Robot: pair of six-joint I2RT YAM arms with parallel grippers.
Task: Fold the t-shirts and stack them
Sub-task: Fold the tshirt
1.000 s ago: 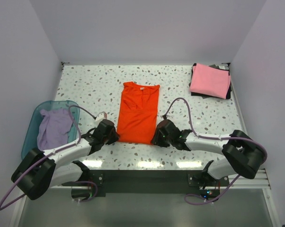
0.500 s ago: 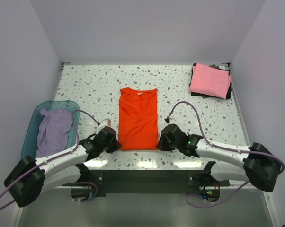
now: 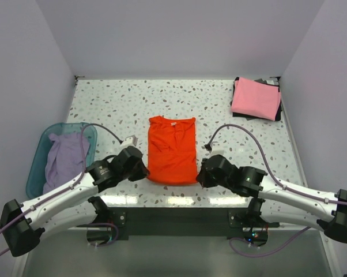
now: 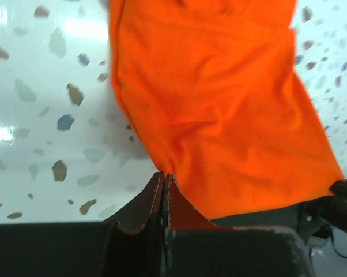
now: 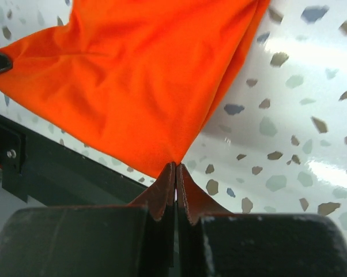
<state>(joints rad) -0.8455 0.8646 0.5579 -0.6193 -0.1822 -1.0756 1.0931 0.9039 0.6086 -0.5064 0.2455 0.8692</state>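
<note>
The bright orange-red cloth t-shirt lies only partly on the speckled table, at the near side, its near edge held up. A second ago they stood open; now the left fingers and right fingers have pinched shut on its near corners, so folding can start, I think.

The bright orange-red cloth t-shirt is soft, matt and lightly creased. The white speckled stone-look worktop is smooth and glossy, with lamp glare near its front edge. The translucent teal plastic basin has a slight sheen. The pale lavender cloth t-shirt and the pink cloth t-shirt look matt. The fingers of the left claw and the right claw are dull, dark and grainy.
</note>
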